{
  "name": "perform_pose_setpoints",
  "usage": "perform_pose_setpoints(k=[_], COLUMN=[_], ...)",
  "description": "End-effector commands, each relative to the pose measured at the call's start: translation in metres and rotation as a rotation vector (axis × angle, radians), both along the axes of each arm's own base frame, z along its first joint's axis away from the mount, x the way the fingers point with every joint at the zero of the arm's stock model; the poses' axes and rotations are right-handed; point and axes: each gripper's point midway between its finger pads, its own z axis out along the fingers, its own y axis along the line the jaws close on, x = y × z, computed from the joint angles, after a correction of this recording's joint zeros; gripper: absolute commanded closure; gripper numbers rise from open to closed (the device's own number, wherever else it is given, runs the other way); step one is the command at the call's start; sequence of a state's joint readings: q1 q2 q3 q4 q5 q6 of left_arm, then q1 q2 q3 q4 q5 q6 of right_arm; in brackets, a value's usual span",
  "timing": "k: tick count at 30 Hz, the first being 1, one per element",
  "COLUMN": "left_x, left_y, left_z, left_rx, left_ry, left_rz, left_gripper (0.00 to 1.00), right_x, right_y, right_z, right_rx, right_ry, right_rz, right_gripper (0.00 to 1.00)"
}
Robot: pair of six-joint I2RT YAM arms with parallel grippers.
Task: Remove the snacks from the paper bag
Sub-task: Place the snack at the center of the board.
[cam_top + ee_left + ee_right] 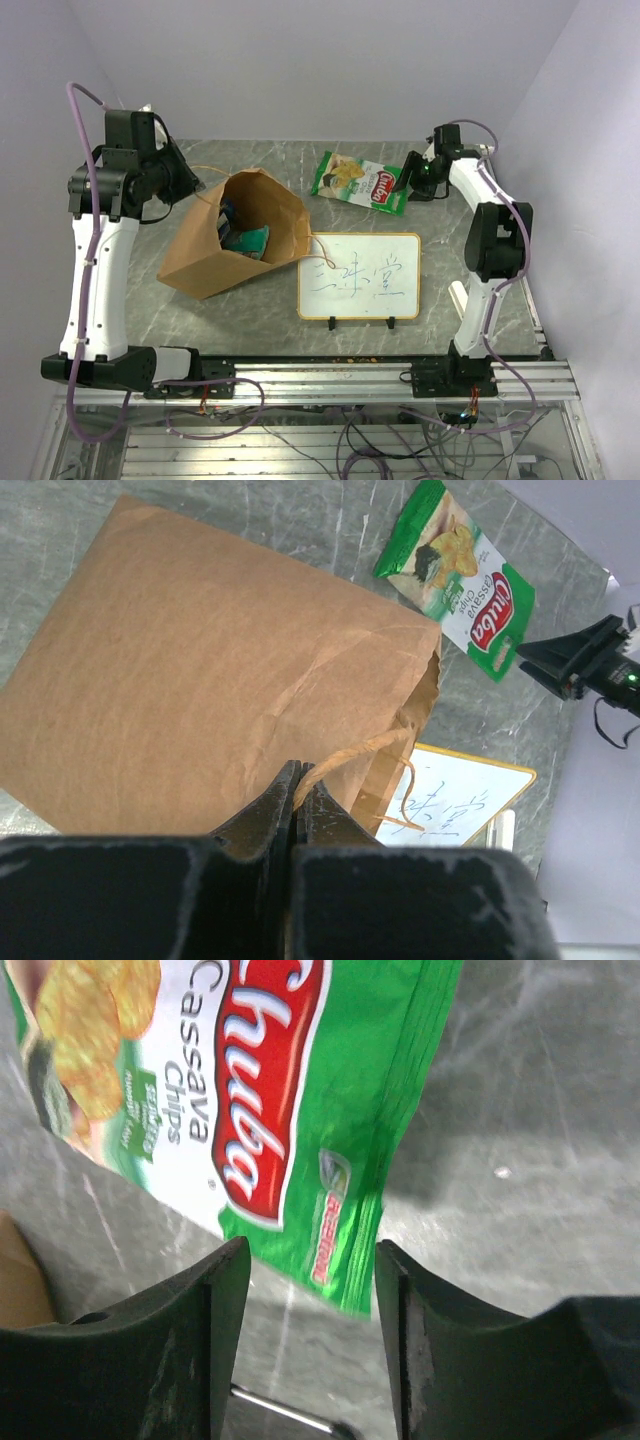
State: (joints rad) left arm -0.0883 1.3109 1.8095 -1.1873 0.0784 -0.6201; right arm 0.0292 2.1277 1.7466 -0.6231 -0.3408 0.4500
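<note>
While the left gripper [297, 792] is clenched on the twisted string handle [350, 752] of the creased brown kraft paper bag [200, 255], the right gripper [310, 1290] stands half open around a corner of the glossy green chip bag [360, 182], flat on the grey marbled table [260, 320]. Inside the paper bag's gaping mouth sit teal-green and dark blue packets [243, 238], near the framed whiteboard [360, 277].

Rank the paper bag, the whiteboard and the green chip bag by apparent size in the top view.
1. paper bag, only narrowly ahead.
2. whiteboard, close to it.
3. green chip bag, clearly smallest.
</note>
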Motion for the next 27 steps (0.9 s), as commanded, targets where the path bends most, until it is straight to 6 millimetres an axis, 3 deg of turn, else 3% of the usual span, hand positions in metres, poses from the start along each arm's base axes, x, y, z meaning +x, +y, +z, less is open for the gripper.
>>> perform_pose_setpoints(k=[1, 5, 8, 12, 17, 22, 27], left_x=[-0.014, -0.017, -0.018, -0.021, -0.019, -0.013, -0.008], left_y=[0.006, 0.010, 0.010, 0.012, 0.007, -0.003, -0.012], left_z=[0.004, 0.007, 0.008, 0.011, 0.017, 0.020, 0.017], left_rx=[0.020, 0.037, 0.041, 0.063, 0.043, -0.012, -0.065], left_ry=[-0.019, -0.031, -0.036, -0.048, -0.060, -0.051, -0.032], left_rz=[0.000, 0.003, -0.003, -0.012, -0.028, -0.053, -0.068], left_gripper=[0.93, 0.93, 0.93, 0.93, 0.93, 0.93, 0.93], right_x=[-0.024, -0.042, -0.055, -0.083, -0.133, -0.163, -0.177], right_y=[-0.022, -0.013, 0.014, 0.105, 0.232, 0.309, 0.368], right_z=[0.055, 0.094, 0.119, 0.151, 0.206, 0.234, 0.224], right_rx=[-0.156, -0.163, -0.177, -0.098, 0.166, 0.450, 0.549], right_ry=[-0.054, -0.136, -0.188, -0.262, -0.429, -0.438, -0.357], right_rz=[0.002, 0.016, 0.076, 0.250, 0.426, 0.351, 0.282], right_gripper=[0.41, 0.34, 0.32, 0.32, 0.33, 0.34, 0.35])
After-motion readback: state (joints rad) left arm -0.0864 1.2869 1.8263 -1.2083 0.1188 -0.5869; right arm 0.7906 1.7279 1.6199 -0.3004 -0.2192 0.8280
